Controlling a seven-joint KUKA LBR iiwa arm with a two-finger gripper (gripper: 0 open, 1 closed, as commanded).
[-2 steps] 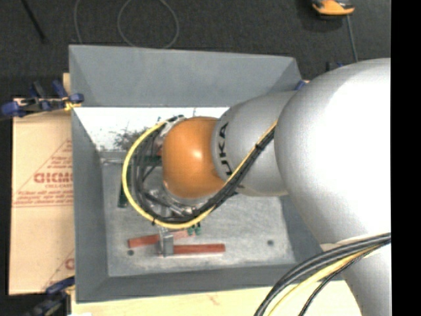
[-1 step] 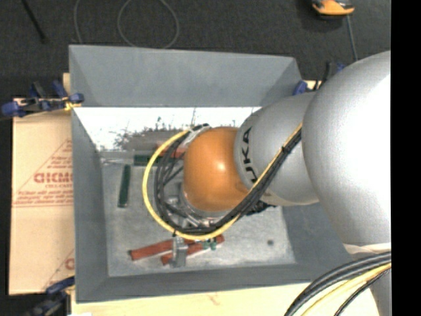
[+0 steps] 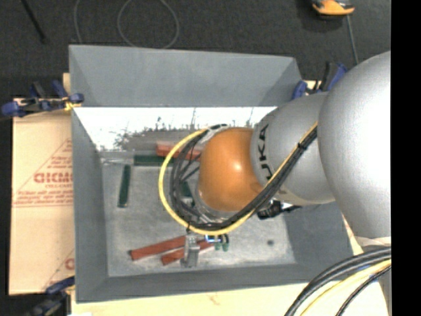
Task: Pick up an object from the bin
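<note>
My gripper (image 3: 191, 253) is low over the bin's front floor, just below the orange wrist cover. Its tip stands at the right end of two red-brown flat sticks: a longer one (image 3: 152, 249) running left and a shorter one (image 3: 172, 259) beside it, nearer the front wall. The gripper's tip overlaps the shorter stick's right end, and whether anything is held is hidden. A small blue-green piece (image 3: 219, 243) shows right of the gripper, under the wrist.
A dark green stick (image 3: 122, 185) lies lengthwise at the left. At the back wall lie a green bar (image 3: 148, 158) and a red-orange bar (image 3: 175, 151), partly hidden by the wrist cover and cables. A small dark speck (image 3: 270, 243) lies front right.
</note>
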